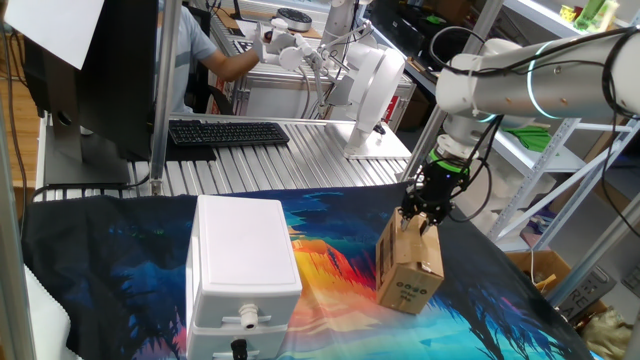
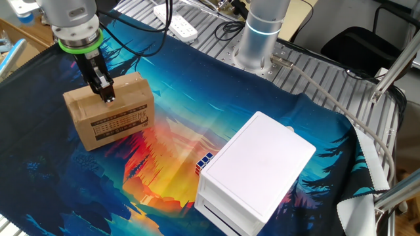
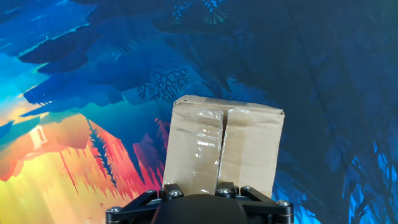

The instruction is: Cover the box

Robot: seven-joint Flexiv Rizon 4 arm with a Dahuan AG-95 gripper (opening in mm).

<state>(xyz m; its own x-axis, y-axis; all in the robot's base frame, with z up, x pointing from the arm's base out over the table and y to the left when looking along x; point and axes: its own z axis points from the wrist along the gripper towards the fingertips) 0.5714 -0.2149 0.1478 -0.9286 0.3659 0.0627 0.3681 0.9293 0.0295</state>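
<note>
The box (image 1: 410, 270) is a small brown cardboard carton lying on the colourful cloth, with black print on one side (image 2: 118, 121). Its top flaps lie flat, meeting at a seam under clear tape (image 3: 224, 143). My gripper (image 1: 419, 222) points down over the box's top, near its far edge, and its fingertips (image 2: 107, 97) rest on or just above the cardboard. The two fingers stand a little apart with nothing between them. In the hand view only the gripper's black body (image 3: 199, 208) shows, at the bottom edge.
A large white plastic drawer unit with knobs on its front stands beside the box (image 2: 256, 170). A small coloured cube (image 2: 205, 162) peeks out at its side. The arm's base (image 2: 259, 39) and a power strip (image 2: 176, 23) are behind. A keyboard (image 1: 228, 132) lies on the metal table.
</note>
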